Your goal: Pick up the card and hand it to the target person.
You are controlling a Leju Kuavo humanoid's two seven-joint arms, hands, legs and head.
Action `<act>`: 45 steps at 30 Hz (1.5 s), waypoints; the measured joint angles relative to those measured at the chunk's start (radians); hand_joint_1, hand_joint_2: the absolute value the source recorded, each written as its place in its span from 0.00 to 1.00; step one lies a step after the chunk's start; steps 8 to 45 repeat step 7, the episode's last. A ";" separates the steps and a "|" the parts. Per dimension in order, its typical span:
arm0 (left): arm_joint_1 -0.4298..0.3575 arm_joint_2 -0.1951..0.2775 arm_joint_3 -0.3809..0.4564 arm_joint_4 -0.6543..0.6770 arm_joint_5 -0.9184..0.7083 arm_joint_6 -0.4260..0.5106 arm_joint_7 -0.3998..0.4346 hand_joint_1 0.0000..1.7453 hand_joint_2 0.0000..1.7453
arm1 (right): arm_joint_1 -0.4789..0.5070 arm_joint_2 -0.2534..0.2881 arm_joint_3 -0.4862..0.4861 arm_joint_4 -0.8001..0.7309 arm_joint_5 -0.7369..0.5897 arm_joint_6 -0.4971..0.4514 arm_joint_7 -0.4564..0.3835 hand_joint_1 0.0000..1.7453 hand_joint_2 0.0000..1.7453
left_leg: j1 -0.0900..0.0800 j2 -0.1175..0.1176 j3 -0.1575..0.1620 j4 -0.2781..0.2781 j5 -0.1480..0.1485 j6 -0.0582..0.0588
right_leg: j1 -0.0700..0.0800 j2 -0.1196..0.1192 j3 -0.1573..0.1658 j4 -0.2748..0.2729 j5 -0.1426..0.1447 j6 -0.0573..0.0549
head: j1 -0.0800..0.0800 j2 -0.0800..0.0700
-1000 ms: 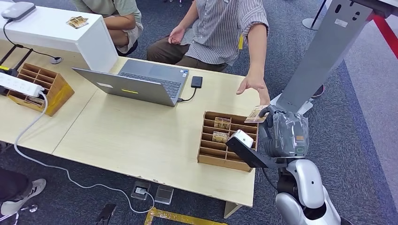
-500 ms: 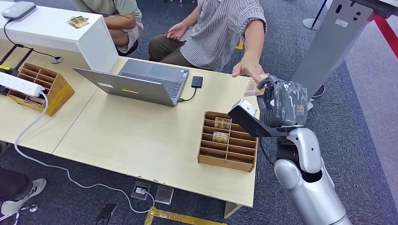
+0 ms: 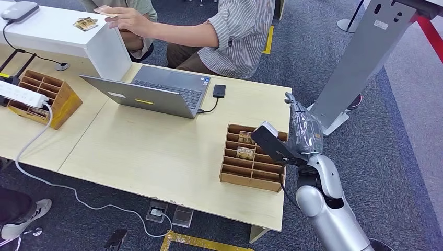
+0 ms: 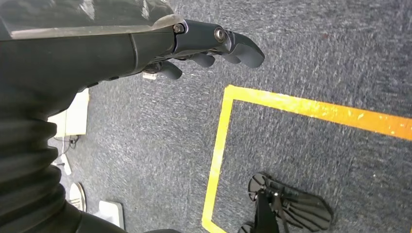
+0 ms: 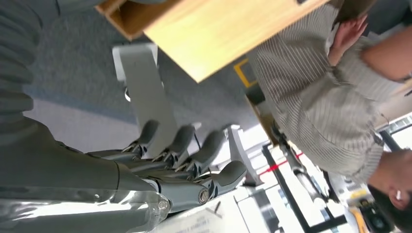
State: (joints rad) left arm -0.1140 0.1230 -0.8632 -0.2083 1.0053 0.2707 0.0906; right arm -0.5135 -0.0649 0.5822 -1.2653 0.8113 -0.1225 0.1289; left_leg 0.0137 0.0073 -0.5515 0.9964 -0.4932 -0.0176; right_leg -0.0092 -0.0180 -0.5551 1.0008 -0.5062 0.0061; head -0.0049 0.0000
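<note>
- The right hand [image 3: 302, 123] no longer holds the card: 0.5 s ago it was pinched at the fingertips beside the person's reaching hand; now the fingers [image 5: 194, 150] are stretched out, a little apart, with nothing between them.
- The person [image 3: 237, 34] in the striped shirt has drawn that arm away from the robot and now reaches across to the white box [image 3: 68, 36] at the table's far left.
- The person's hand [image 3: 123, 18] rests at the box's edge. A pale sliver shows at its fingertips; it may be the card, but I cannot tell for sure.
- Another card [image 3: 86, 23] lies on top of the box.
- The right arm has dropped lower and nearer the tray [image 3: 253, 180] than 0.5 s ago.
- The left hand [image 4: 214, 46] hangs over the carpet, fingers loosely curled, holding nothing.
- Judgement: the handover looks done; 2 cards [image 3: 245, 145] stay in the tray.
</note>
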 joint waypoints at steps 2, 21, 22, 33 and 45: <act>0.001 -0.003 0.000 0.000 0.010 0.017 0.006 0.00 1.00 | 0.056 -0.021 -0.004 -0.069 -0.064 0.033 0.010 0.00 1.00 | 0.000 0.000 0.000 0.000 0.000 0.000 | 0.000 0.000 0.000 0.000 0.000 0.000 | 0.000 0.000; 0.005 -0.013 0.001 0.000 0.026 0.047 0.017 0.00 1.00 | 0.199 -0.097 -0.019 -0.262 -0.172 0.088 0.059 0.00 1.00 | 0.000 0.000 0.000 0.000 -0.001 0.000 | 0.000 0.000 0.000 -0.001 0.000 0.000 | 0.000 0.000; 0.005 -0.013 0.001 0.000 0.026 0.047 0.017 0.00 1.00 | 0.199 -0.097 -0.019 -0.262 -0.172 0.088 0.059 0.00 1.00 | 0.000 0.000 0.000 0.000 -0.001 0.000 | 0.000 0.000 0.000 -0.001 0.000 0.000 | 0.000 0.000; 0.005 -0.013 0.001 0.000 0.026 0.047 0.017 0.00 1.00 | 0.199 -0.097 -0.019 -0.262 -0.172 0.088 0.059 0.00 1.00 | 0.000 0.000 0.000 0.000 -0.001 0.000 | 0.000 0.000 0.000 -0.001 0.000 0.000 | 0.000 0.000; 0.005 -0.013 0.001 0.000 0.026 0.047 0.017 0.00 1.00 | 0.199 -0.097 -0.019 -0.262 -0.172 0.088 0.059 0.00 1.00 | 0.000 0.000 0.000 0.000 -0.001 0.000 | 0.000 0.000 0.000 -0.001 0.000 0.000 | 0.000 0.000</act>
